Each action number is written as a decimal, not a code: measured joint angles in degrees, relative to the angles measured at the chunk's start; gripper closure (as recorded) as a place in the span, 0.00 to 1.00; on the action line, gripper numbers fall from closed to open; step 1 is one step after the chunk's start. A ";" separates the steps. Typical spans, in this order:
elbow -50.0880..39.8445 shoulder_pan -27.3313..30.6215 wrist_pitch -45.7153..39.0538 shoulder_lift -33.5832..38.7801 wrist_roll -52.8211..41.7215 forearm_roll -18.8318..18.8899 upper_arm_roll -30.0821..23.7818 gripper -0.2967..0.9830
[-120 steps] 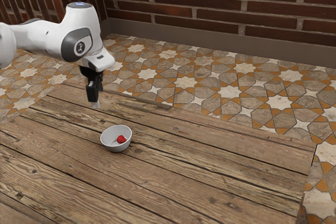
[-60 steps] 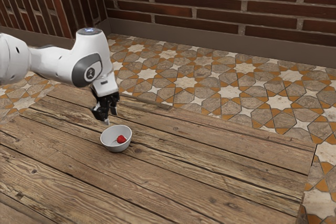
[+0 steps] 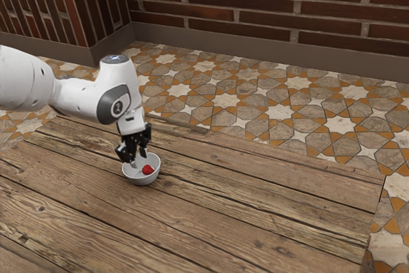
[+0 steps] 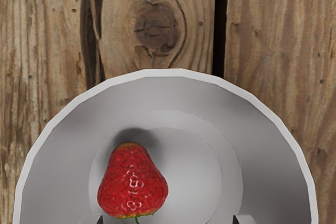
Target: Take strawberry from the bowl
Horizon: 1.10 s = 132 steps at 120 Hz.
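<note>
Planks of a wooden table [image 3: 223,222] spread nearest. Closer to its far edge than its near one stood a white bowl [image 3: 138,181], a red strawberry [image 3: 147,170] lying inside. The black gripper [image 3: 138,160] reached down at the bowl, released, fingers apart. Beyond were patterned tiles [image 3: 297,100], then a brick wall [image 3: 255,4].

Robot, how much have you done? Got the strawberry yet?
Not yet! Reaching the bowl looks done: my gripper is down at it, fingers open. Nothing is in hand, and the strawberry lies inside. Gripping it and lifting it out are left.
</note>
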<state>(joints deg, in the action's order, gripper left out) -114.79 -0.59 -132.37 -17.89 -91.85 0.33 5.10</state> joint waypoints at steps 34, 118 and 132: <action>2.46 -0.07 -1.04 -3.31 -2.27 -0.99 0.00 0.56; 3.03 0.05 -3.37 -6.13 -4.50 -3.79 0.00 0.66; 2.98 0.06 -3.57 -5.25 -4.59 -4.08 0.04 0.69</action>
<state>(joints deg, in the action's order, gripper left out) -111.82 -0.53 -135.95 -23.13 -96.43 -3.75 5.14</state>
